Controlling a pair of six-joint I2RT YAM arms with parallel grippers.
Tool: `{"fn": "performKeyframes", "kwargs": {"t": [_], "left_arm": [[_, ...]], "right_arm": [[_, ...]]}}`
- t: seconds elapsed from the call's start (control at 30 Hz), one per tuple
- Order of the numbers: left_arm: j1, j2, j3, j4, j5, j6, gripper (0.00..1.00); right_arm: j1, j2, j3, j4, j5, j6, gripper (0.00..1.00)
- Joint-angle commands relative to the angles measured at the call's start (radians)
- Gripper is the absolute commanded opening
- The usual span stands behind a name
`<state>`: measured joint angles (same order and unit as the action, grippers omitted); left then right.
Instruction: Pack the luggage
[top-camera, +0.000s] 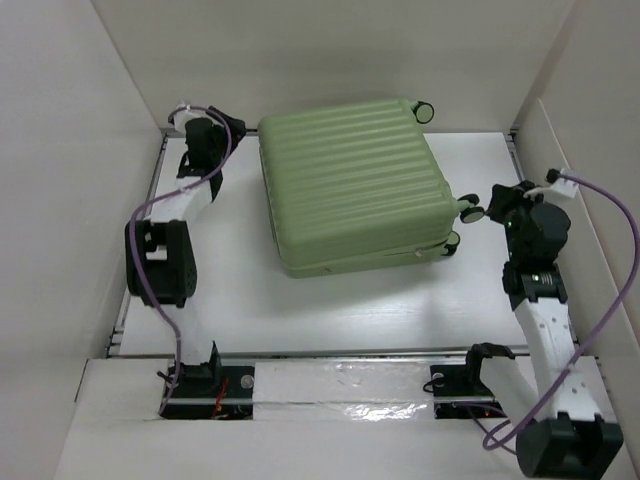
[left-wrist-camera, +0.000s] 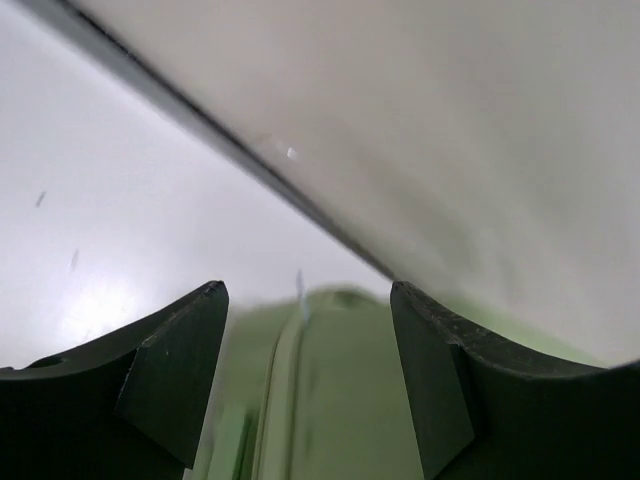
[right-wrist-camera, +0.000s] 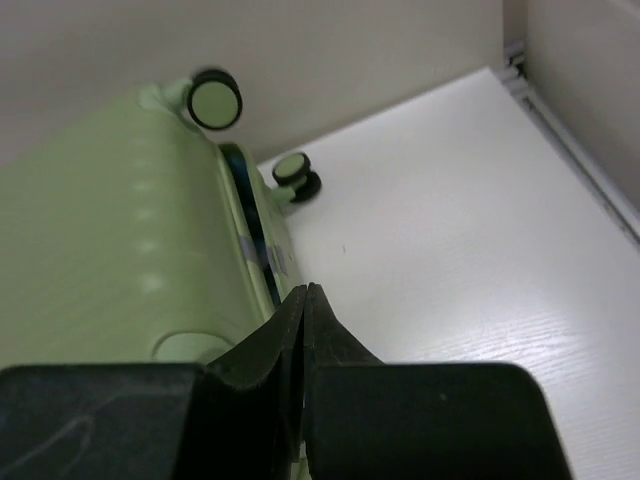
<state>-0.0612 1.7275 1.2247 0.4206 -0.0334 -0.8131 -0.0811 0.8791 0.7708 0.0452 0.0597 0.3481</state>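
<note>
The luggage (top-camera: 350, 180), a pale green ribbed hard-shell suitcase, lies flat with its lid down on the white table (top-camera: 340, 305), wheels (top-camera: 470, 207) to the right. My left gripper (top-camera: 238, 127) is open at its back left corner. In the left wrist view the green shell (left-wrist-camera: 340, 390) lies between and beyond the open gripper (left-wrist-camera: 308, 290). My right gripper (top-camera: 493, 203) is shut and empty, just right of the wheels. In the right wrist view the gripper (right-wrist-camera: 305, 290) sits beside the seam of the suitcase (right-wrist-camera: 110, 230), where a dark gap with some blue shows.
White enclosure walls stand close on the left (top-camera: 60, 200), back (top-camera: 330, 50) and right (top-camera: 590, 120). A metal rail (right-wrist-camera: 570, 135) runs along the table's right edge. Two suitcase wheels (right-wrist-camera: 215, 98) stick out near the back wall.
</note>
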Motion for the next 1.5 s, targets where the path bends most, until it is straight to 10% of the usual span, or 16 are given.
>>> {"fn": "performKeyframes", "kwargs": {"t": [0.0,0.37,0.7,1.07,1.47], "left_arm": [[0.015,0.154,0.296,-0.135,0.11,0.075,0.63],[0.061,0.825,1.215,-0.251,0.475,0.141,0.69],[-0.025,0.989,1.296,0.05,0.614,0.187,0.75],[-0.071,0.848,0.732,0.867,0.961,-0.173,0.66],[-0.046,0.362,-0.371,1.637,0.665,-0.342,0.52]], "right_arm": [[0.014,-0.107,-0.079,-0.002,0.023,0.025,0.02],[0.023,-0.169,-0.335,-0.019,-0.107,0.02,0.01],[0.069,0.121,-0.292,0.18,-0.146,0.026,0.01],[0.159,0.42,-0.05,0.254,-0.113,-0.046,0.01],[0.236,0.875,0.462,0.101,-0.36,-0.173,0.02]]}}
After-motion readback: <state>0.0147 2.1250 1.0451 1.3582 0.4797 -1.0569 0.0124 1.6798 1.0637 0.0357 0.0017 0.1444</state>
